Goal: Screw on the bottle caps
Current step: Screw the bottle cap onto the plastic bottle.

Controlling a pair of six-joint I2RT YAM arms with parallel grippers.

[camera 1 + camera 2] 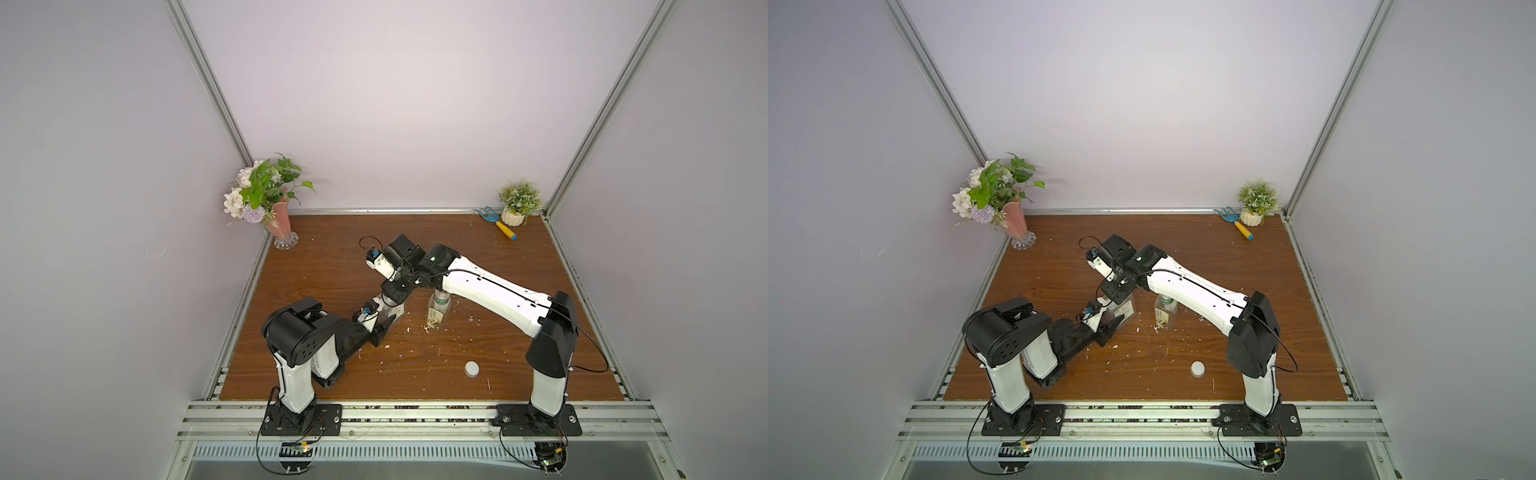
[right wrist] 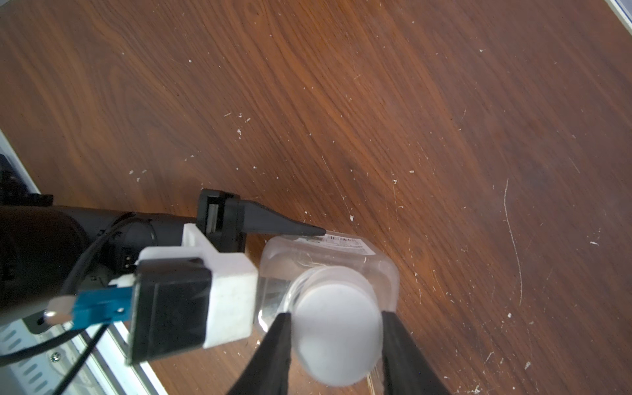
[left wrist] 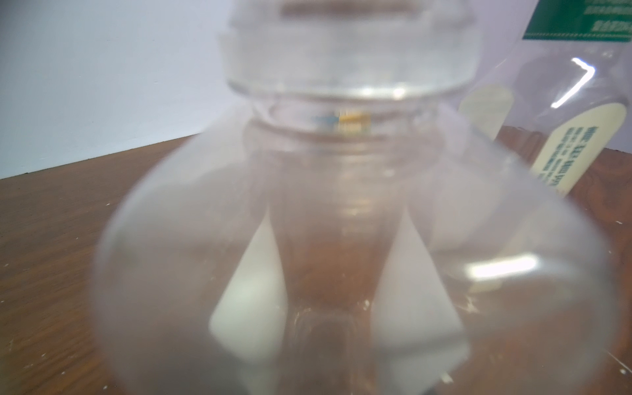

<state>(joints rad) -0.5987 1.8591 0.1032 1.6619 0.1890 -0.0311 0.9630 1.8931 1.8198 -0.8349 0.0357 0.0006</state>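
Right wrist view first: the right gripper (image 2: 337, 316) is pinching a white bottle cap (image 2: 337, 338) by its rim, one black finger (image 2: 277, 345) on either side. The cap sits directly over the neck of the squarish bottle (image 2: 345, 254), which stands upright on the wooden table (image 2: 376, 102). Whether the threads have caught cannot be told from here.

Low on that bottle, the left gripper (image 1: 384, 319) is closed against its body. One pointed black finger (image 2: 273, 225) lies flat along the labelled side, and the other is hidden under the left arm's camera mount. In the left wrist view the clear bottle (image 3: 342, 205) fills nearly the whole picture, blurred and very close.

Just beside it, toward the right arm's side and apart from it, stands another squarish bottle (image 1: 438, 311), with a green and cream label. It is upright, its mouth is partly covered by the right forearm, and neither gripper touches it. Both top views show it, and it also appears at the edge of the left wrist view (image 3: 578, 150).

The other white cap (image 1: 471, 368) lies flat on the table nearer the right arm's base, well apart from both bottles, seen again in a top view (image 1: 1197, 368).

White flecks are scattered over the wood around the bottles. At the far corners stand a pink flower vase (image 1: 278, 222) and a small potted plant (image 1: 519, 203) with a little garden fork (image 1: 500, 226) beside it.
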